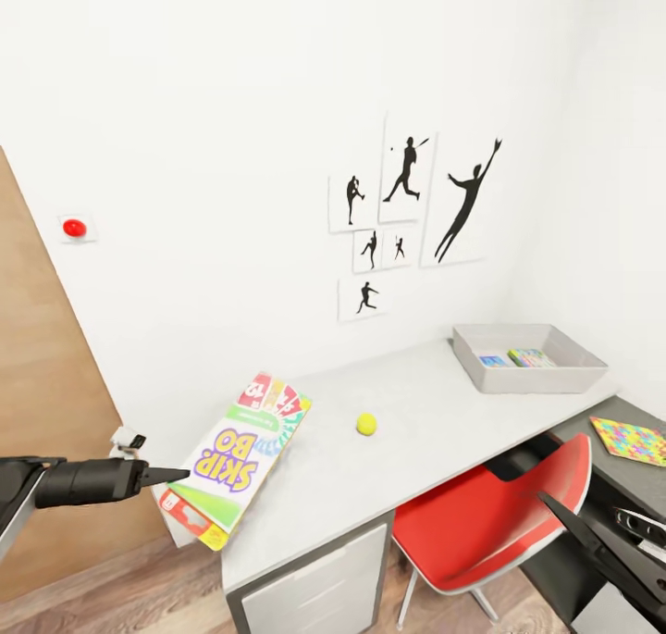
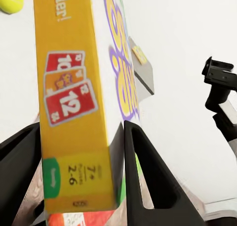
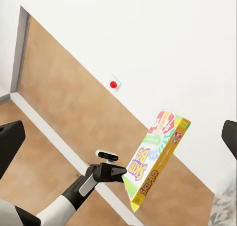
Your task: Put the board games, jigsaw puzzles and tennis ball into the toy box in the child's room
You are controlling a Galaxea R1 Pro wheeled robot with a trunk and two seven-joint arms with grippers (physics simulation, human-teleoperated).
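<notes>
Midway | left tool (image 1: pixel 180 474) gripped SKIP-BO board game (image 1: pixel 242 446) | right tool (image 1: pixel 564 514) state unclear | tennis ball (image 1: pixel 366 424), puzzle (image 1: pixel 632 440) remained on counter (image 1: pixel 388 449) | toy box (image 1: pixel 527 358) partly filled

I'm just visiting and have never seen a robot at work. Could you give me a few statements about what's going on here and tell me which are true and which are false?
1. The left gripper is clamped on the SKIP-BO board game. True.
2. The tennis ball is inside the toy box. False: it lies on the table, apart from the box.
3. The toy box is empty. False: flat colourful items already lie in it.
4. A jigsaw puzzle lies on the dark part of the table. True.
5. The chair at the table is blue. False: it is red.
</notes>
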